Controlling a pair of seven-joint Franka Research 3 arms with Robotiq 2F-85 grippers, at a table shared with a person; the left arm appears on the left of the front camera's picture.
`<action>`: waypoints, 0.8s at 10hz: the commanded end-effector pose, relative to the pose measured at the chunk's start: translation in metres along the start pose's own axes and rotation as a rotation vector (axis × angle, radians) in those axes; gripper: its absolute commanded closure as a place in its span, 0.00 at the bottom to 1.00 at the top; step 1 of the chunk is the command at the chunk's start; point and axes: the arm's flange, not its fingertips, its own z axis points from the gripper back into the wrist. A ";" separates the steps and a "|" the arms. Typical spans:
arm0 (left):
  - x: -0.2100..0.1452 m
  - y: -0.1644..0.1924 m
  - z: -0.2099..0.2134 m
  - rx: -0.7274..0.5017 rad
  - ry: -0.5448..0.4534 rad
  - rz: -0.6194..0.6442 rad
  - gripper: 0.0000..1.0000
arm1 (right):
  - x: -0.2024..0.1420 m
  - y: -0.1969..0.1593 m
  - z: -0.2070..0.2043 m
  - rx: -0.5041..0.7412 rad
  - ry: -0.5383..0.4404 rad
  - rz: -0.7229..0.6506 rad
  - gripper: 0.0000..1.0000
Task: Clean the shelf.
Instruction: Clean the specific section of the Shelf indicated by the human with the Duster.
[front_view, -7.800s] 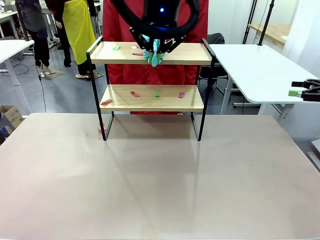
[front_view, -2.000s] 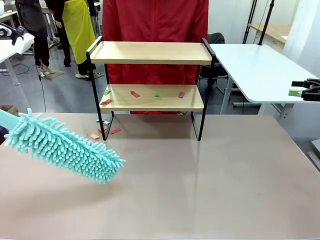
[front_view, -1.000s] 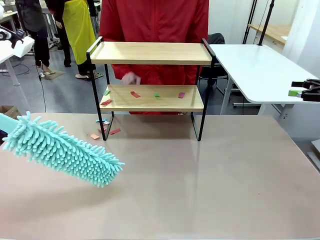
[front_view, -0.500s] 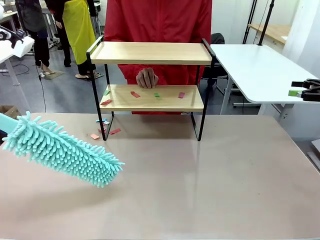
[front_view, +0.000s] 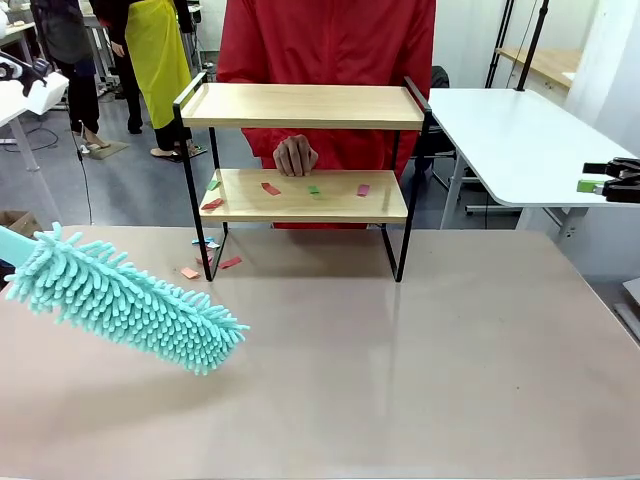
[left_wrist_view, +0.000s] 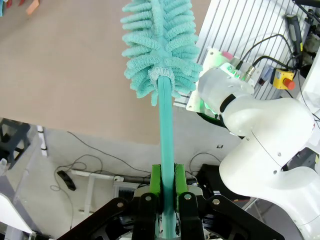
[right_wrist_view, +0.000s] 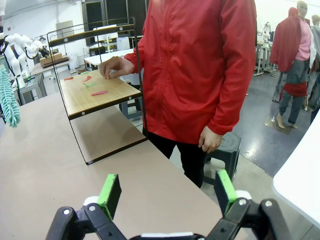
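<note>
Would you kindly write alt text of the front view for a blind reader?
A fluffy turquoise duster slants above the beige table at lower left, before a two-tier wooden shelf. Coloured paper scraps lie on its lower board and on the table by its left leg; a person in red touches that board.

The fluffy turquoise microfibre duster has left the top board of the two-tier wooden shelf for eight o'clock. Coloured paper scraps now litter the beige counter, and a person's hand has reached the lower board.
</note>
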 end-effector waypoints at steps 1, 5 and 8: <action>-0.001 -0.004 -0.002 -0.002 -0.007 -0.003 0.87 | 0.009 0.001 -0.002 -0.015 0.014 -0.011 0.00; -0.001 -0.004 -0.002 -0.002 -0.007 -0.003 0.87 | 0.009 0.001 -0.002 -0.015 0.014 -0.011 0.00; 0.018 0.011 0.005 -0.037 -0.087 -0.032 0.87 | 0.009 0.001 -0.002 -0.015 0.014 -0.011 0.00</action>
